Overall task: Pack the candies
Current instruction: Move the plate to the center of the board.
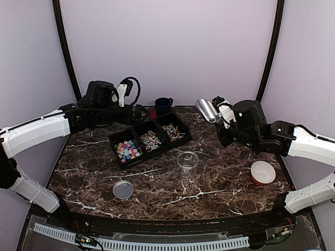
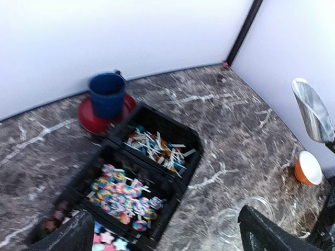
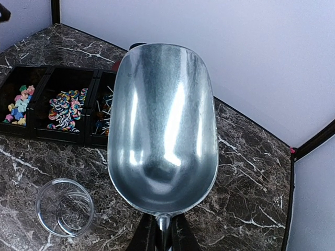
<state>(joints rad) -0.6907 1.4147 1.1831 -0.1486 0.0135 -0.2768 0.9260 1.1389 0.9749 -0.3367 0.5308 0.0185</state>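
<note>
Scoop (image 3: 162, 130) up close, clamped by its handle in my right gripper (image 3: 162, 232).
Candies (image 1: 127, 150) sit in the black tray (image 1: 183, 125); my left gripper (image 2: 165, 227) hovers above it, fingers apart, clear jar (image 1: 187, 161) just beside it.

Blue mug (image 1: 163, 106), orange bowl (image 1: 263, 172)

candies (image 1: 128, 150) in tray (image 1: 112, 141) | jar (image 1: 187, 161) right-front of tray | bowl (image 1: 263, 172) far right

The scoop (image 3: 162, 130) is polished, mirror-smooth metal. The table (image 1: 220, 178) looks like dark veined marble, faintly glossy. Clear plastic jar (image 1: 187, 161); matt black plastic tray (image 1: 111, 138).
</note>
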